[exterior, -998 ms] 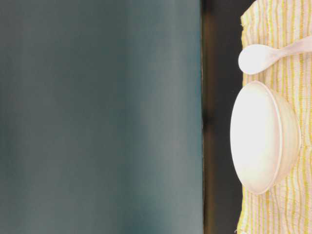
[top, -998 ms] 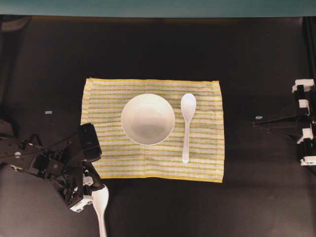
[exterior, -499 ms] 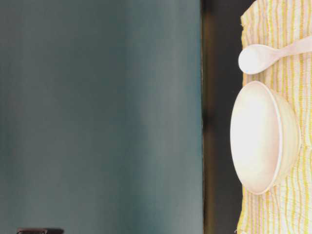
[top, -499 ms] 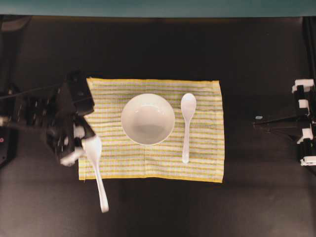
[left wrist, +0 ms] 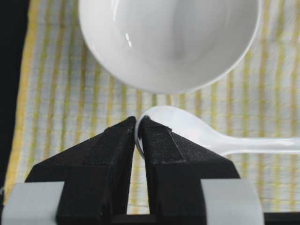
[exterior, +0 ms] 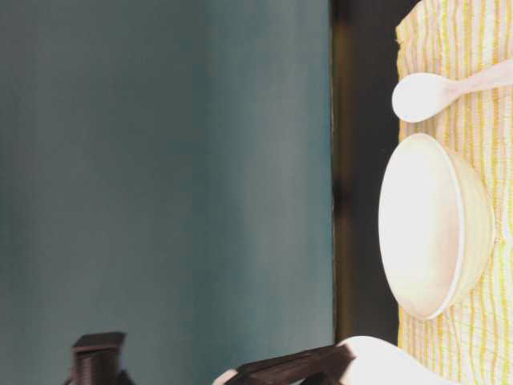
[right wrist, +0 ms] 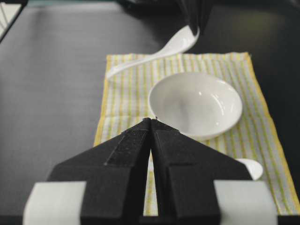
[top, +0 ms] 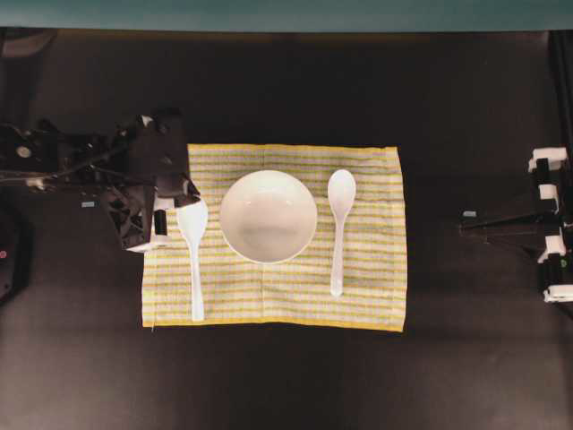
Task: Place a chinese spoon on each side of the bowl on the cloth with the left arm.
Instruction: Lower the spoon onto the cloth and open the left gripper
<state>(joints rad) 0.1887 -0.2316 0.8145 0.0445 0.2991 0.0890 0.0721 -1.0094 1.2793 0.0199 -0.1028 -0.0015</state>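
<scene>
On the cloth [top: 358,305], one bowl [top: 268,216] and two spoons are counted: one spoon [top: 339,224] lies flat, while the second spoon [top: 193,251], clamped in the left gripper [top: 166,208], has been carried over from off the cloth; right gripper [right wrist: 151,125] jaws are together.

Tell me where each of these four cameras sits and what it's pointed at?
Overhead: above the table, looking down on cloth, bowl, both arms.
Table-level: low at the table's edge, turned sideways, facing the bowl.
Left wrist: on the left gripper, over its shut fingers pinching a spoon.
Right wrist: on the right gripper, facing across the cloth.
All four share the bowl.
</scene>
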